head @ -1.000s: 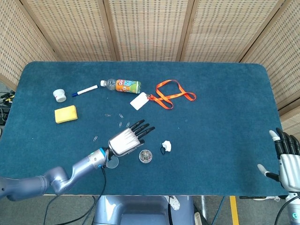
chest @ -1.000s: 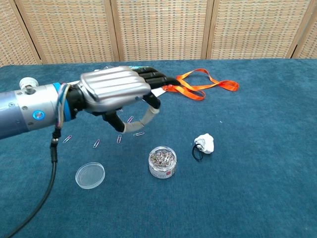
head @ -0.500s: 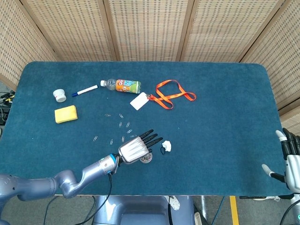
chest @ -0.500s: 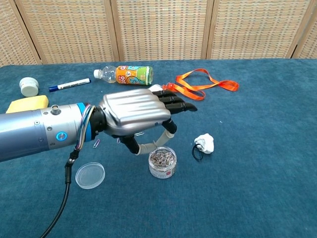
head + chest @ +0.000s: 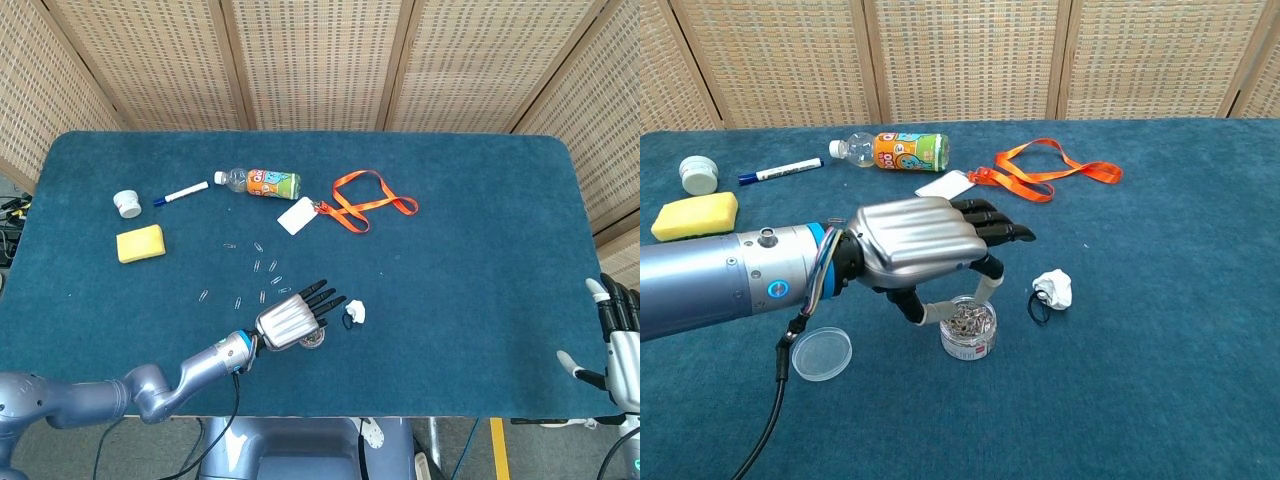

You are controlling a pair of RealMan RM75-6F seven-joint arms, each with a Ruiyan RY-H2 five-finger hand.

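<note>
Chest view is showing the small clear jar of paper clips (image 5: 969, 326) standing upright on the blue table (image 5: 1160, 380), near the front edge and a little left of the middle. The left hand (image 5: 925, 245) is hovering right over it, palm down, with the fingers (image 5: 995, 222) stretched out to the right and spread; the thumb (image 5: 983, 287) is coming down to the jar's rim, though whether it is actually touching cannot be told. The hand is holding nothing. In the head view the same left hand (image 5: 292, 318) is covering most of the jar (image 5: 314, 341).

Just left of the jar the clear round lid (image 5: 822, 353) is lying flat on the cloth. To the right, near the jar, a white crumpled bit with a black loop (image 5: 1051, 290) is lying. Loose paper clips (image 5: 258, 268) are scattered beyond the hand.

Farther back, an orange-labelled bottle (image 5: 893, 150) is lying on its side, with a marker (image 5: 780, 170) and a small white cap (image 5: 699, 174) to its left and a yellow sponge (image 5: 695, 216) nearer. An orange lanyard (image 5: 1045, 172) with a white card (image 5: 944, 184) is lying just right of the bottle.

The right hand (image 5: 615, 335) is showing at the right edge of the head view, off the table, fingers upright and apart, holding nothing.
</note>
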